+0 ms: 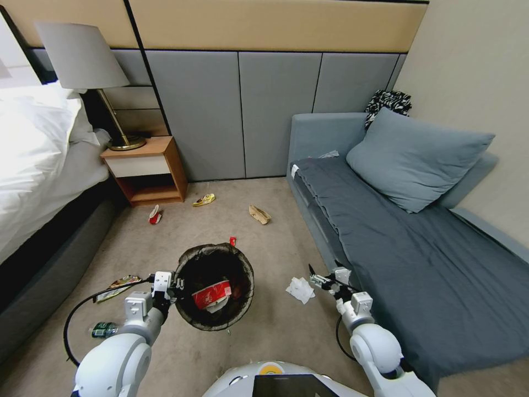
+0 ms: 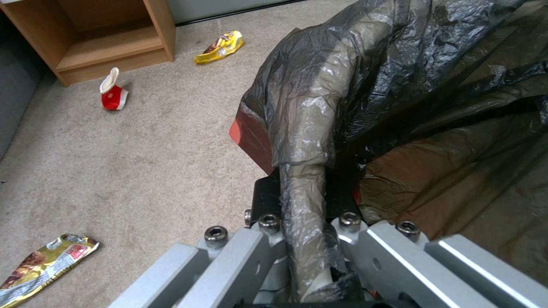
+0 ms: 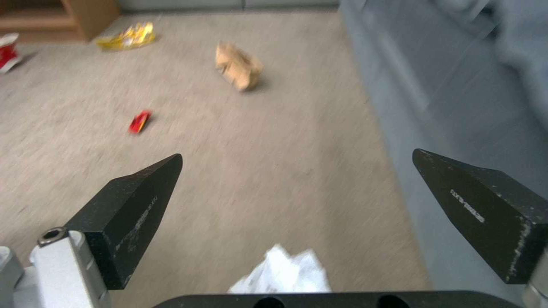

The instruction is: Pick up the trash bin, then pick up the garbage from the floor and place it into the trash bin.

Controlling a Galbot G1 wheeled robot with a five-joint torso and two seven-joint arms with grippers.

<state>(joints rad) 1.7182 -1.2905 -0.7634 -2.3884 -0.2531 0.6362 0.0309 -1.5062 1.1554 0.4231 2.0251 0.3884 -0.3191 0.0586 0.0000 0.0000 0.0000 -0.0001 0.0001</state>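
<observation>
The trash bin [image 1: 238,263], lined with a black bag, hangs from my left gripper [image 1: 167,288], which is shut on its rim [image 2: 305,141]. A red-and-white cup [image 1: 211,295] lies inside it. My right gripper [image 1: 318,279] is open well above a crumpled white tissue [image 1: 300,289] on the floor [image 1: 275,336]; the tissue [image 3: 285,273] sits below its spread fingers [image 3: 143,201]. More garbage lies around: a red cup [image 1: 155,215], a yellow wrapper [image 1: 204,199], a tan paper bag [image 1: 259,214], a red scrap [image 1: 232,241], a shiny wrapper [image 1: 117,286] and a green bottle [image 1: 103,330].
A grey sofa [image 1: 397,231] runs along the right, close beside my right arm. A bed [image 1: 38,165] lines the left, with a wooden nightstand [image 1: 146,171] and lamp [image 1: 82,60] at the back left. Open carpet lies between them.
</observation>
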